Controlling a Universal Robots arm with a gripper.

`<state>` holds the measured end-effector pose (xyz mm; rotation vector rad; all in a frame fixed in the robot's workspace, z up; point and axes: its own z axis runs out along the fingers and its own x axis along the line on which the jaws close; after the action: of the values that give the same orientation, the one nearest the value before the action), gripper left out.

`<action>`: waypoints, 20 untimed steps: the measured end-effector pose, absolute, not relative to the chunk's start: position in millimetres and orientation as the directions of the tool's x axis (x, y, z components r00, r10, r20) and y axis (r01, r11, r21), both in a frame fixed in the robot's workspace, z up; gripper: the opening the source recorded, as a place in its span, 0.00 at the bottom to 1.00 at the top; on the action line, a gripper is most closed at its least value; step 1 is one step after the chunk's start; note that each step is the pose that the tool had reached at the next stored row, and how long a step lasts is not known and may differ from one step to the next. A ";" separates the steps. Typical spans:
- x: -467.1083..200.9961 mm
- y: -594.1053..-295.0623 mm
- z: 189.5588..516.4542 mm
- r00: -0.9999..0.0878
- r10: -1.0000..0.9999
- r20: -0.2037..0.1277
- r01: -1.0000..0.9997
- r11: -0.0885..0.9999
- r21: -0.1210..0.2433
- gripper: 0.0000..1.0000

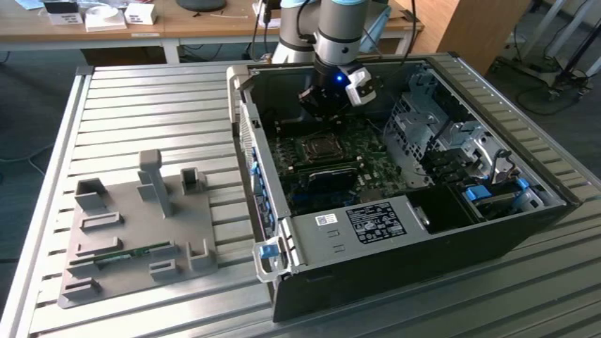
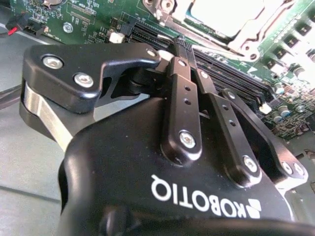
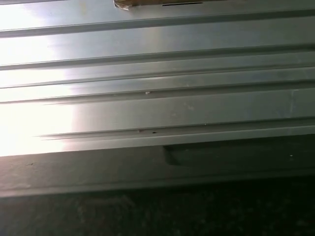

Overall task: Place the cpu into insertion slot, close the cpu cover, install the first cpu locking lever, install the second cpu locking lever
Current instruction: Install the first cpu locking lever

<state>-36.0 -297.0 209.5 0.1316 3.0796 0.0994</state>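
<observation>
CPU (image 2: 231,17), silver-topped, sat in the insertion slot (image 1: 319,148) on the green motherboard (image 1: 367,165), the cpu cover (image 2: 256,39) framing it. Above hung the gripper (image 2: 179,46), fingers (image 2: 184,73) clenched together on nothing, inside the computer case (image 1: 395,267).

one computer case (image 1: 404,232), one grey fixture tray (image 1: 131,239)

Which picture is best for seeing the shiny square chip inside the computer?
The second wrist view is best: the cpu shows large and bright there, with the cpu cover framing it, beyond the gripper. In the exterior view the cpu is just a small square on the green board. The first wrist view shows ribbed metal instead.
</observation>
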 end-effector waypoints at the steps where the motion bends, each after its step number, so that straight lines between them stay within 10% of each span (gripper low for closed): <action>1: -35.9 -297.0 209.4 -0.994 0.092 -0.055 0.088 0.994 0.067 0.10; 20: -36.0 -296.9 203.0 -0.986 0.159 -0.055 0.155 0.986 0.066 0.10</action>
<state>-36.0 -296.9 203.0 0.2433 3.0705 0.0948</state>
